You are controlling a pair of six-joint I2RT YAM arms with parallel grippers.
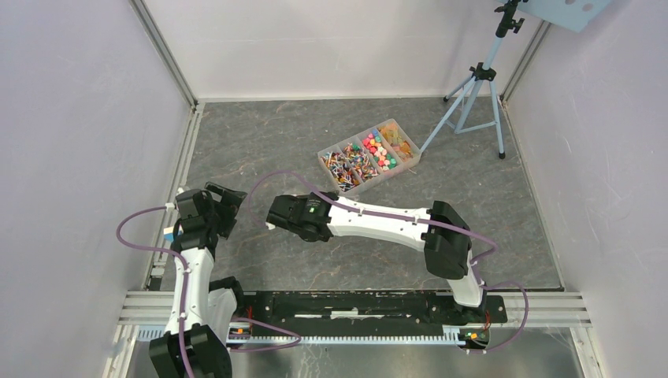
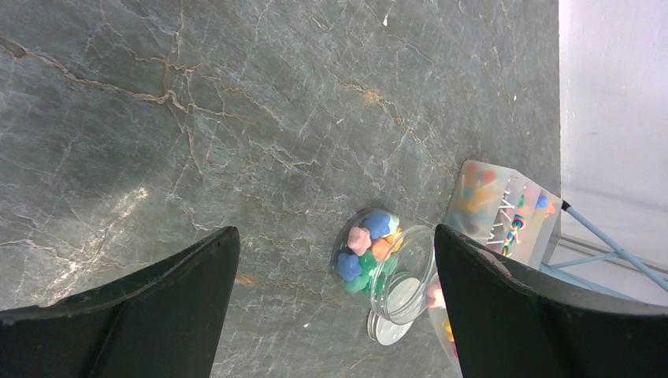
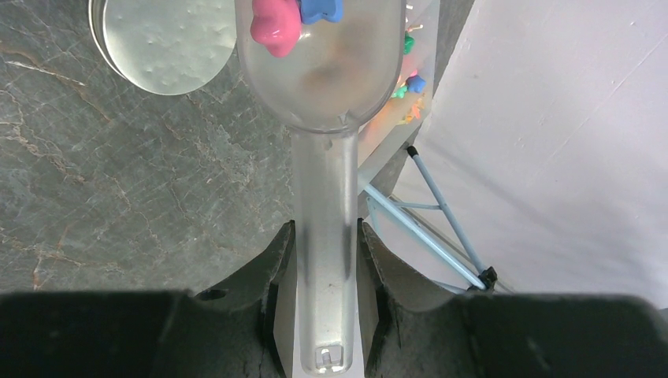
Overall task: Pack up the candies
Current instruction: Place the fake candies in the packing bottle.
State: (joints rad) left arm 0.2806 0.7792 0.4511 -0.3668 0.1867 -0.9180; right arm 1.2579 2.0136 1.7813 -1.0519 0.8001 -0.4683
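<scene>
The candies [image 1: 380,150] fill a clear divided tray [image 1: 410,164] at the back of the table. More candies [image 2: 364,250], blue, pink, orange and green, lie in a clear round jar [image 2: 410,283], next to a round grey lid [image 2: 391,329]. My right gripper [image 3: 325,228] is shut on the handle of a clear scoop [image 3: 324,181]. A pink candy [image 3: 274,20] and a blue candy [image 3: 321,9] sit in its bowl, beside the lid [image 3: 169,43]. My left gripper [image 2: 337,231] is open and empty, above the table short of the jar. In the top view my right arm [image 1: 370,220] hides the jar.
A light blue tripod [image 1: 473,94] stands at the back right, just behind the tray [image 2: 504,213]. White walls close the table on three sides. A metal rail [image 1: 169,181] runs along the left edge. Cables loop around both arms.
</scene>
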